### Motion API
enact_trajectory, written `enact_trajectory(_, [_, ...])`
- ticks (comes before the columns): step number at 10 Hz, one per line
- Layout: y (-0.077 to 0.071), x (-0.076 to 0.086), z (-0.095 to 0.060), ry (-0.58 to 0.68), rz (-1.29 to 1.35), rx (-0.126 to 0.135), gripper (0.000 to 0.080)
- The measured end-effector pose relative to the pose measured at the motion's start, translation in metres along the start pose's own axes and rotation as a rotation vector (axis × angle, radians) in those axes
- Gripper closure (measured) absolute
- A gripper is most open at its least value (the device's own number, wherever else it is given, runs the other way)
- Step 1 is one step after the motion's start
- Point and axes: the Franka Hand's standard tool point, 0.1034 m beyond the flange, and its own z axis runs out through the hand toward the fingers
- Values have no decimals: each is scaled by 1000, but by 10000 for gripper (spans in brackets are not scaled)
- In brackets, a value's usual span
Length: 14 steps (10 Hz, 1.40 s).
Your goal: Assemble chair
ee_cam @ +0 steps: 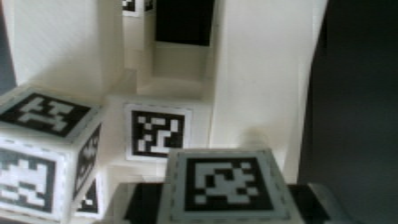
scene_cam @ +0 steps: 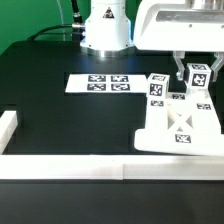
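Note:
The chair, mostly put together, is at the exterior view's right. Its cross-braced frame [scene_cam: 180, 125] is held up above the black table, with a tagged white upright part [scene_cam: 157, 87] beside it. My gripper [scene_cam: 197, 80] hangs over the frame's far end, shut on a small white tagged block [scene_cam: 197, 74]. In the wrist view the block [ee_cam: 222, 180] sits between my dark fingers [ee_cam: 143, 207], so my gripper [ee_cam: 226, 208] is closed on it. Beneath it are white chair pieces with a tag [ee_cam: 157, 132], and another tagged block [ee_cam: 39, 150] stands beside it.
The marker board [scene_cam: 100, 83] lies flat at the table's middle. A long white rail [scene_cam: 70, 167] edges the table's front and the exterior view's left side. The robot base [scene_cam: 105, 28] stands at the back.

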Motion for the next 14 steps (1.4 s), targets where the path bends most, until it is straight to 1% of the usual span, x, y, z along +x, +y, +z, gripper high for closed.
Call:
enact_trajectory(2, [-8,-3,5,11,15,1,528])
enact_trajectory(4, [-12,-1,5,13,16,2,528])
enact_trajectory(9, [-7,-3,11,11,21,-2,528])
enact_trajectory(14, [-7,3,12,53,20,-1,528])
